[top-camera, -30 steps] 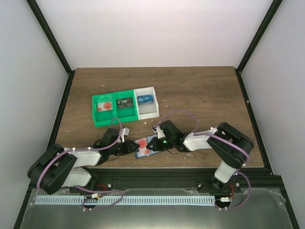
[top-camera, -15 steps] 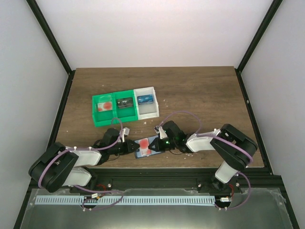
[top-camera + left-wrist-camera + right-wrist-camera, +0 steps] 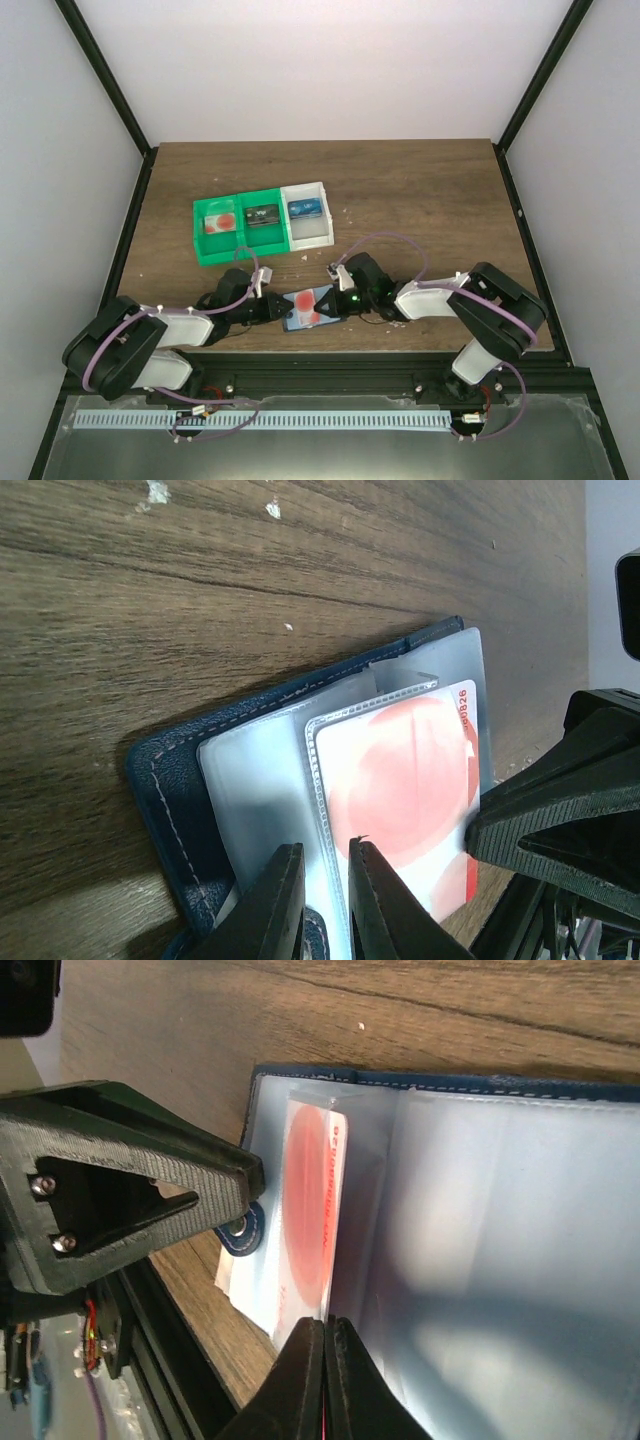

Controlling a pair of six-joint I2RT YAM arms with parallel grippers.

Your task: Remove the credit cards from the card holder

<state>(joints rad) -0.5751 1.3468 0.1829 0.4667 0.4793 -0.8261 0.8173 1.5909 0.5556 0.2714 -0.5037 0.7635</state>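
The blue card holder [image 3: 294, 322] lies open near the table's front edge, between both grippers. In the left wrist view my left gripper [image 3: 325, 880] pinches the edge of a clear pocket of the card holder [image 3: 165, 790]. A red-and-white credit card [image 3: 410, 780] sticks partly out of that pocket. My right gripper [image 3: 325, 1335] is shut on this card's [image 3: 310, 1190] near edge, and a red sliver shows between its jaws. From above, the left gripper [image 3: 278, 310] and right gripper [image 3: 338, 300] face each other across the holder. Three other credit cards lie in the tray.
A green-and-white tray [image 3: 205, 250] stands behind the holder. Its compartments hold a red-spot card [image 3: 221, 222], a dark card [image 3: 262, 214] and a blue card [image 3: 306, 208]. The table's front edge and a black rail run just below the holder.
The right arm has drawn back a little to the right with its jaws still shut. The left gripper and the holder have stayed in place.
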